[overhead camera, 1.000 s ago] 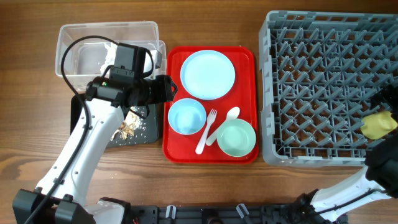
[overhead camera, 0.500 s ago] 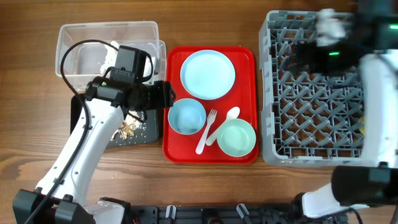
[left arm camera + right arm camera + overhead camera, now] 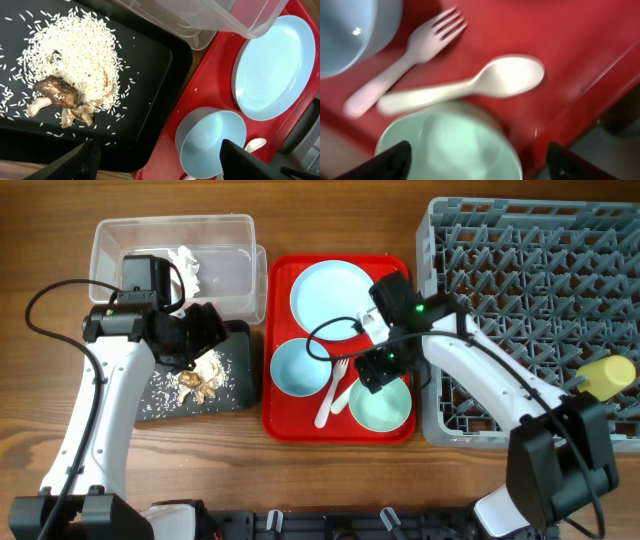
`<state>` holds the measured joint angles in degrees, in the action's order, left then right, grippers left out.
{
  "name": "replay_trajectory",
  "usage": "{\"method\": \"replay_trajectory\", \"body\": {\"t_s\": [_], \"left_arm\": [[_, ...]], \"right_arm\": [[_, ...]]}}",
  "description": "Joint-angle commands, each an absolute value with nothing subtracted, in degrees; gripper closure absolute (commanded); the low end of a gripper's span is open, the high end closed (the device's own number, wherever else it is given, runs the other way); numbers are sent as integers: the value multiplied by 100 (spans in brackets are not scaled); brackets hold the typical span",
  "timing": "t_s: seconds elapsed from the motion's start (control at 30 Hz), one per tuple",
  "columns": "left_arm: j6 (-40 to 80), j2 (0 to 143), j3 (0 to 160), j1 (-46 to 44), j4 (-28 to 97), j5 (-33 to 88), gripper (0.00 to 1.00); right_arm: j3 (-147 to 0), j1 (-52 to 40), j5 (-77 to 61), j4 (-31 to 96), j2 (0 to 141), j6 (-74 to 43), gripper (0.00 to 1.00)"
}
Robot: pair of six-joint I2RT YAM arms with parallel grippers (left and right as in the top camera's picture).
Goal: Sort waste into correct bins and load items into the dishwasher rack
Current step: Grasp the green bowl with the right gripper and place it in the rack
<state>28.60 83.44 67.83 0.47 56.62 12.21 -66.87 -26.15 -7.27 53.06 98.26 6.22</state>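
Presently: brownish food scraps [image 3: 60, 95] with white rice grains lie in the black tray [image 3: 243, 380]. Crumpled tissue [image 3: 186, 260] sits in the clear tub [image 3: 230, 250] just behind it. The yellow cup [image 3: 607, 374] rests at the right edge of the grey rack [image 3: 500, 240]. The red tray [image 3: 278, 290] holds these:
- blue plate [image 3: 330, 300]
- blue bowl [image 3: 297, 368]
- fork [image 3: 405, 65]
- spoon [image 3: 485, 82]
- mint bowl [image 3: 385, 408]

Left gripper [image 3: 160, 150]: fingers spread wide, empty, above the black tray's right part. Right gripper [image 3: 479, 150]: likewise spread and empty, over the mint bowl and spoon.
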Motion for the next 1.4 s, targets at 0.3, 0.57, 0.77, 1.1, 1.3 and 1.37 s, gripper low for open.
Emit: {"method": "replay_trajectory", "body": {"t_s": [0.3, 0.57, 0.77, 1.1, 1.3, 1.37], "left_arm": [[2941, 8283, 6816, 75, 5673, 1190, 21], [2941, 8283, 6816, 75, 5671, 1190, 20], [2941, 8283, 6816, 75, 5662, 1190, 20], [2941, 8283, 6816, 75, 5642, 1192, 18], [2941, 8283, 6816, 75, 5642, 1190, 18], [2941, 8283, 6816, 75, 5642, 1190, 18]], "right_arm": [[-5911, -2628, 30, 4681, 9815, 99, 85], [-6851, -2534, 714, 5216, 9157, -191, 96], [-7666, -1256, 2563, 4624, 7797, -187, 96], [-7660, 1365, 4241, 574, 8838, 2440, 96], [-7660, 1911, 6471, -2567, 10582, 4934, 96], [-7660, 2016, 6471, -2954, 11037, 5140, 96]]}}
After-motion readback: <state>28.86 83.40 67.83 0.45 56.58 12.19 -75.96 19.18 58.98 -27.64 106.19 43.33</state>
